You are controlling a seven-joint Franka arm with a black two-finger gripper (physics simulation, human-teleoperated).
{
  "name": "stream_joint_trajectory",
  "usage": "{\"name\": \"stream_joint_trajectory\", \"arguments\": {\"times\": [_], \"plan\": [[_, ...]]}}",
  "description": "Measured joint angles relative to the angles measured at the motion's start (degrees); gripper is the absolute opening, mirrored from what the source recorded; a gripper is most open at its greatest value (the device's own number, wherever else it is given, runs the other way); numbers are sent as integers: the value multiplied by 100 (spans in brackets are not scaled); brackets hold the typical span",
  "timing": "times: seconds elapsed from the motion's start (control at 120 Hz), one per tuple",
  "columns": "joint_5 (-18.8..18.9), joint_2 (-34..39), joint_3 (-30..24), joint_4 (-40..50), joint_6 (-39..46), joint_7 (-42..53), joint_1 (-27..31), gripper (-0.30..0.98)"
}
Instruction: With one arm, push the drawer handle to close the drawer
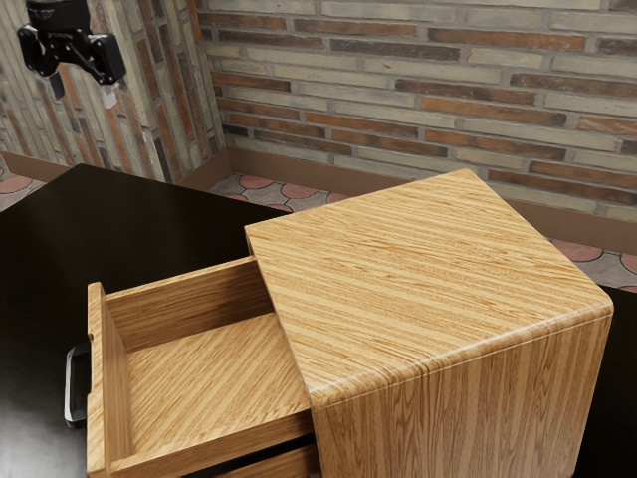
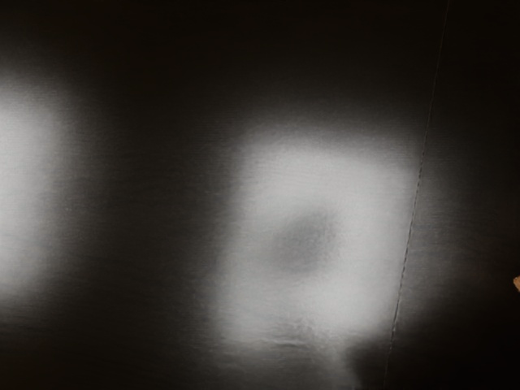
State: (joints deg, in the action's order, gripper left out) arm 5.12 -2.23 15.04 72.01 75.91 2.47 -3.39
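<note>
High at the exterior view's upper left hangs my gripper (image 1: pixel 83 92), its two fingers apart with nothing between them. It is well above the black table and away from the drawer. The wooden drawer (image 1: pixel 214 383) is pulled out from the cabinet (image 1: pixel 428 279) toward the exterior view's left, and its inside is bare. On its front panel sits a dark handle with a metallic sheen (image 1: pixel 75 386), touched by nothing. In the wrist view a small wooden corner (image 2: pixel 517 284) appears at the edge.
The black table (image 1: pixel 149 224) lies under the cabinet and reaches past the drawer front. Another wooden drawer edge (image 1: pixel 284 466) is visible beneath the pulled-out one. Brick walls (image 1: pixel 398 90) stand behind. In the wrist view the dark tabletop (image 2: pixel 146 203) carries bright reflections.
</note>
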Motion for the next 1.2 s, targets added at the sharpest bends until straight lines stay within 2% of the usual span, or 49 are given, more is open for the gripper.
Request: {"name": "stream_joint_trajectory", "arguments": {"times": [0.133,0.325,0.633,0.783,0.908,1.05,1.2], "plan": [[-11,-1,-3,-1,-3,12,-220,67],[-6,337,-60,-497,171,16,-108,67],[-334,345,-56,-584,662,-19,158,67],[-486,463,-82,-453,707,-32,104,67],[-546,1123,-84,688,710,-73,-277,66],[-552,2179,-85,2566,974,-144,-151,67],[-463,3428,-845,4422,1355,-258,1049,67]]}}
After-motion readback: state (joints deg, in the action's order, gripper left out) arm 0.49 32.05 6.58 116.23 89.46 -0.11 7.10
